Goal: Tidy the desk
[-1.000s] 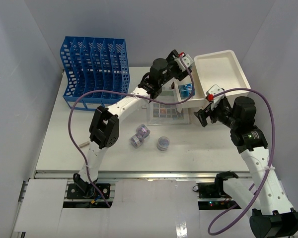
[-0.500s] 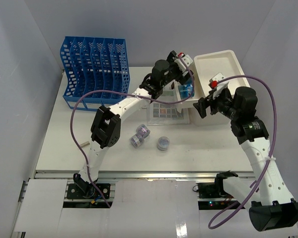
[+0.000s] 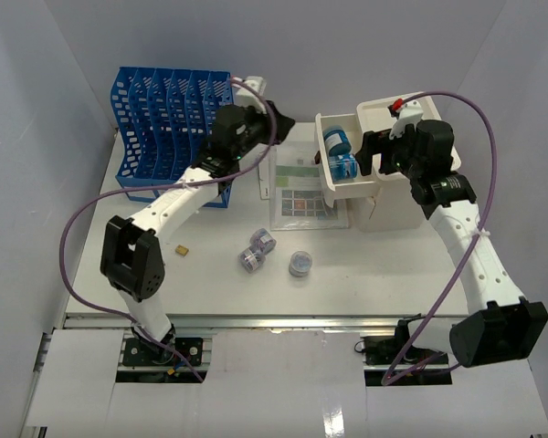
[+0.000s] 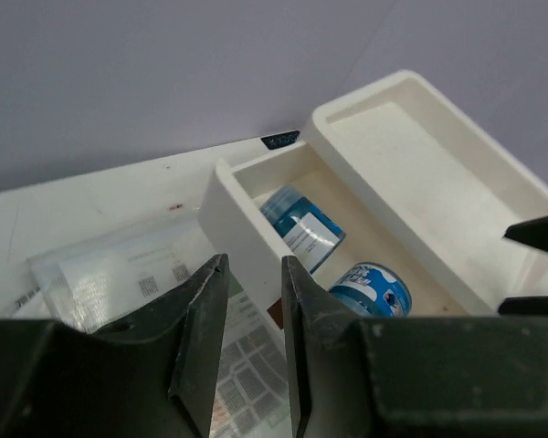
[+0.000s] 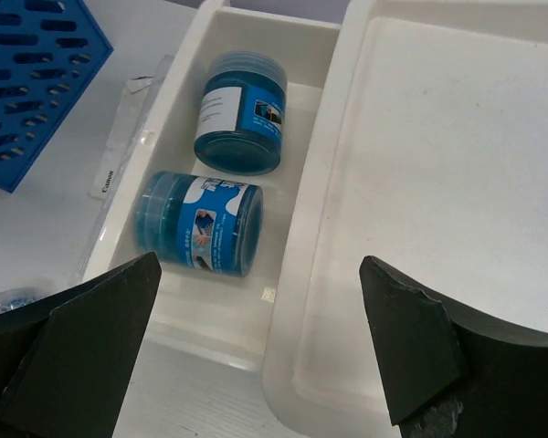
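Note:
The desk [image 3: 164,274] is a wide white tabletop with a metal rail [image 3: 256,320] along its front. A cream drawer cabinet [image 3: 411,173] stands at the back right, its drawer [image 3: 333,190] pulled out to the left. Two blue jars [image 3: 336,141] [image 3: 343,168] lie in the drawer. My left gripper [image 3: 281,117] hovers left of the drawer, jaws narrowly apart and empty [image 4: 254,265]. My right gripper [image 3: 373,151] is wide open and empty above the cabinet's top and the drawer [image 5: 260,265]. The right wrist view shows both jars [image 5: 239,114] [image 5: 201,224].
A blue slotted file rack [image 3: 173,119] stands at the back left. A laminated sheet [image 3: 297,192] lies beside the drawer. Three small purple-topped rolls [image 3: 262,241] [image 3: 249,261] [image 3: 300,264] sit mid-desk, and a small tan piece [image 3: 181,246] lies to their left.
My left arm has swung left, away from the drawer and toward the file rack. My right gripper has moved back and up, from beside the cabinet to above its top.

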Motion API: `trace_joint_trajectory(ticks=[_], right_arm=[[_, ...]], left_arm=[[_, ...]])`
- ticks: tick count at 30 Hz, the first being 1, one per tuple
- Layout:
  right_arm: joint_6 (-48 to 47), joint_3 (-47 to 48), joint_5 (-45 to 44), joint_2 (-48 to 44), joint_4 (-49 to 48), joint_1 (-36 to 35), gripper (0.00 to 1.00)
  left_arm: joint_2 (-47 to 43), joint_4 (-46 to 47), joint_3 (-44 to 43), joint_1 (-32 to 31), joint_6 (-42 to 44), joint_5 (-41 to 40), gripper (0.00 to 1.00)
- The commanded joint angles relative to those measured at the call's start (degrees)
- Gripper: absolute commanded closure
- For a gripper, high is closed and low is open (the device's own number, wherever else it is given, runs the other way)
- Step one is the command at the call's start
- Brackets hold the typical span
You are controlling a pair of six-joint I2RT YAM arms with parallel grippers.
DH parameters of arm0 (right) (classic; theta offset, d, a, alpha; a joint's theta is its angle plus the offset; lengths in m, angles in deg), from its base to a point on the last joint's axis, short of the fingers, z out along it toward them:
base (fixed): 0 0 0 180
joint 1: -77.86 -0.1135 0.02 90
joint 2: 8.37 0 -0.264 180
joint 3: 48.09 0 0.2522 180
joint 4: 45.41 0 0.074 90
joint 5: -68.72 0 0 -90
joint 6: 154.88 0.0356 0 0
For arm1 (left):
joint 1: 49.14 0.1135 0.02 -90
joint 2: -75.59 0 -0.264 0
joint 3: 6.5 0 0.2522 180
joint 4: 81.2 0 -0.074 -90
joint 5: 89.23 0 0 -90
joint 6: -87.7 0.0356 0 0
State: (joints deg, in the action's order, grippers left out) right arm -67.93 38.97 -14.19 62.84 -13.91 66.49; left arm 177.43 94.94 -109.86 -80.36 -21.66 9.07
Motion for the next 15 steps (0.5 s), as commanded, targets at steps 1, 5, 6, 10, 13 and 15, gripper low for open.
trace_joint_trajectory(ticks=[1,5,6,10,13,15], right_arm=[[4.0,4.4,-5.5,4.4,-2.3,-1.1,0.08],[3.3,6.3,-9.7,9.1,-2.5,-1.4,0.17],[3.2,6.5,-10.6,9.9,-2.7,-1.4,0.20],[0.7,6.7,-11.7,11.9,-3.5,-1.4,0.35],[0.5,6.6,-11.3,12.5,-3.5,-1.4,0.53],[0.7,6.6,-10.0,13.1,-3.5,-1.4,0.59]], left_arm=[[-1.5,7.3,10.3,6.4,-25.7,15.7,0.58],[4.3,6.8,7.6,6.7,-27.1,21.5,0.53],[5.9,7.0,6.4,6.7,-27.7,23.5,0.53],[10.7,7.6,4.2,6.4,-29.1,26.1,0.53],[13.7,7.5,2.1,5.6,-29.6,27.1,0.53],[15.9,7.2,-0.7,4.7,-30.2,27.6,0.52]])
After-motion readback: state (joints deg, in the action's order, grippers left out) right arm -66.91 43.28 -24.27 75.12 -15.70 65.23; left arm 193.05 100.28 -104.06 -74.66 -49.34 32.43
